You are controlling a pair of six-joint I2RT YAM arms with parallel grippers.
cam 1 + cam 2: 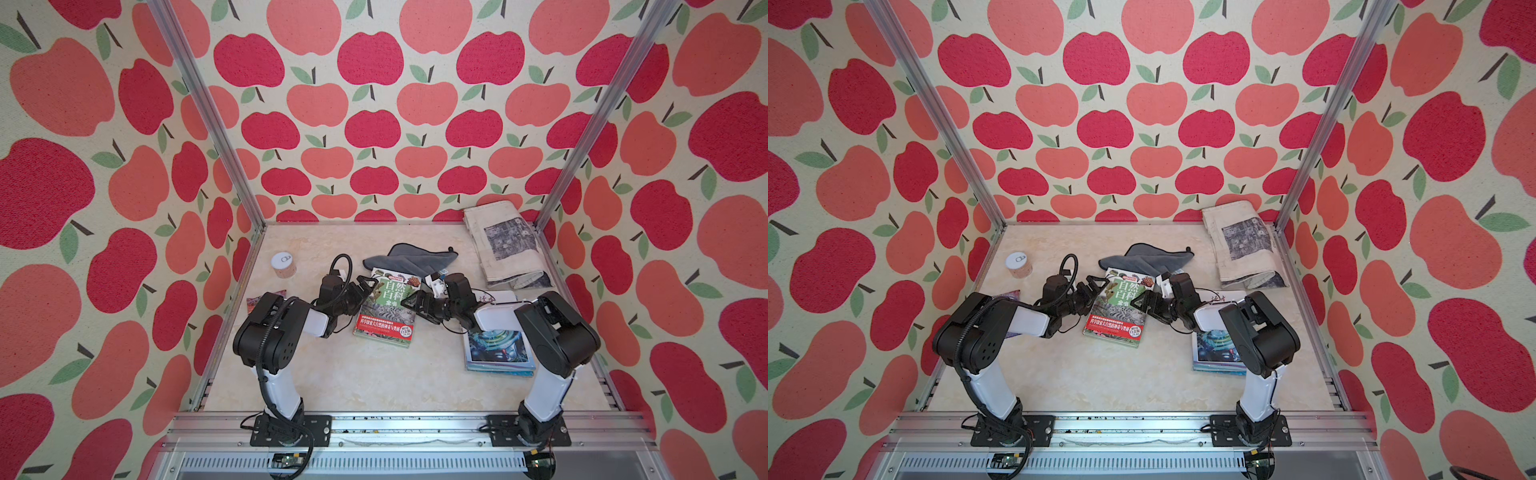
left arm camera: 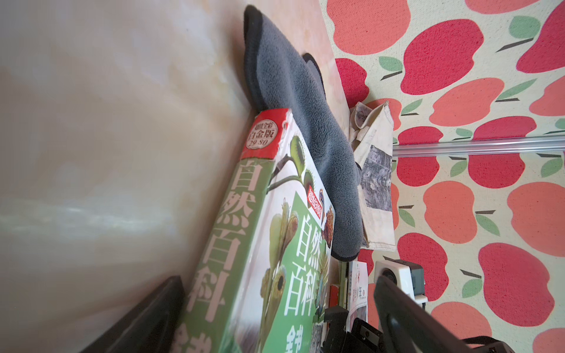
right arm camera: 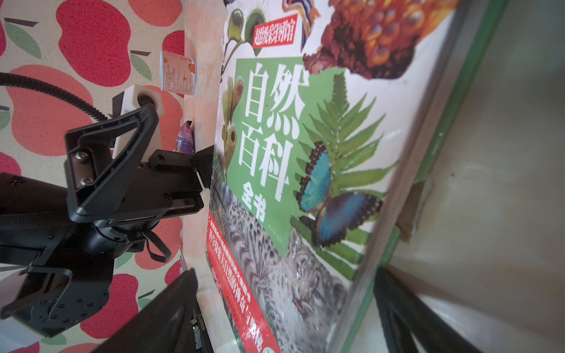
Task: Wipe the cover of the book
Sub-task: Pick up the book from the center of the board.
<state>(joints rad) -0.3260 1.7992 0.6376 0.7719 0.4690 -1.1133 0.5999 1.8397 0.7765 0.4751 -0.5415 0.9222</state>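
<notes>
While both stand open | book (image 1: 386,311) lies btwn L pincer (image 1: 368,292) & R pincer (image 1: 409,304) | side edges inside jaws

On the counter (image 1: 374,382) there is one thick green book (image 1: 384,316), the only one of its kind. There is also one grey cloth (image 1: 411,255), one folded canvas bag, one small round can (image 1: 283,266) and one small foil packet (image 1: 254,301). The thin booklets (image 1: 494,353) number at least two, a blue-covered one and a white one, but their layered edges are too fine to give an exact count. There are two robot arms, the left arm (image 1: 274,332) and the right arm (image 1: 557,332), and each carries one end effector. That makes two: the left end effector (image 1: 361,293) and the right end effector (image 1: 417,307).
</notes>
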